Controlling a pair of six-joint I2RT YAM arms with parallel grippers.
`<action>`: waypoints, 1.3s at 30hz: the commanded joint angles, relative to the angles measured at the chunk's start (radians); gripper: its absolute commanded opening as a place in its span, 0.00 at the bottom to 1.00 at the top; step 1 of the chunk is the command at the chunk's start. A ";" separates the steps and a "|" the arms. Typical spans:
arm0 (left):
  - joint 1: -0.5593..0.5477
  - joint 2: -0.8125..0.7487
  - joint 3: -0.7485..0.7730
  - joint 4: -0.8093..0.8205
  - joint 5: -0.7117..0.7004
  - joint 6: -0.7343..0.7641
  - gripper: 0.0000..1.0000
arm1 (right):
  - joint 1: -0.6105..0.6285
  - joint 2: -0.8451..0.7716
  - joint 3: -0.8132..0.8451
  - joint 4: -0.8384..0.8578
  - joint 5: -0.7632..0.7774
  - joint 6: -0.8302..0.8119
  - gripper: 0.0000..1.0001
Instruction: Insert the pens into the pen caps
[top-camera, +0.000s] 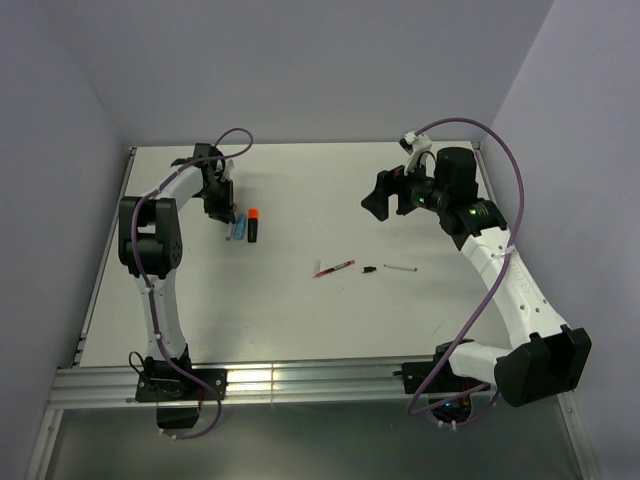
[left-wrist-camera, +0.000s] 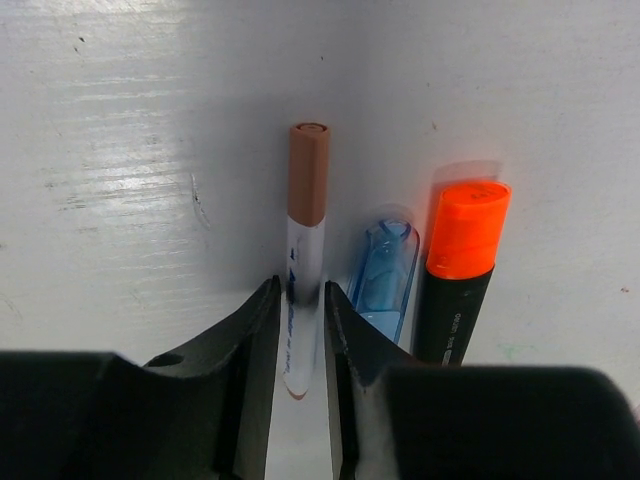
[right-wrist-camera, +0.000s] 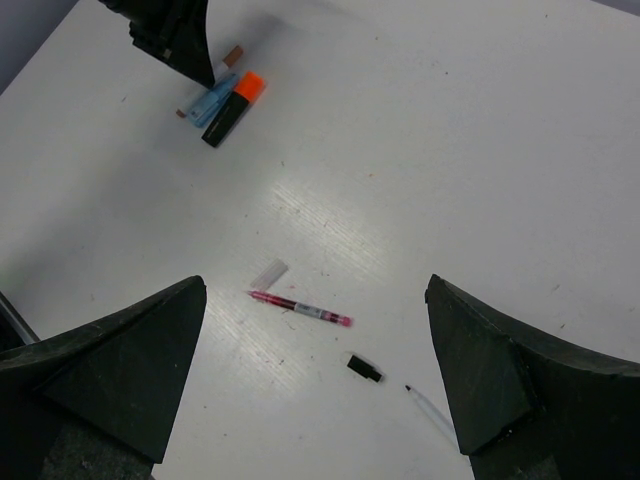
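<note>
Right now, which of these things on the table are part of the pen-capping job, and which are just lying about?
Job:
brown-capped white pen, light-blue marker, orange-capped black marker, red pen, slim white pen, loose black cap, small pale piece, perhaps a cap.

Just there:
purple cables, metal rail.

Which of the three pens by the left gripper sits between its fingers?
The brown-capped white pen lies inside the left gripper; the light-blue marker and orange-capped black marker lie beside it, outside.
</note>
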 joint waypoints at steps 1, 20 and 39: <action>0.001 0.011 0.042 -0.018 -0.024 -0.008 0.29 | -0.010 -0.003 0.038 0.010 -0.009 0.000 0.99; -0.098 -0.321 0.290 0.016 0.138 0.297 0.58 | -0.070 0.020 0.121 -0.143 -0.030 -0.112 1.00; -0.723 -0.054 0.204 -0.100 0.062 0.388 0.51 | -0.432 0.033 0.202 -0.356 -0.144 -0.124 1.00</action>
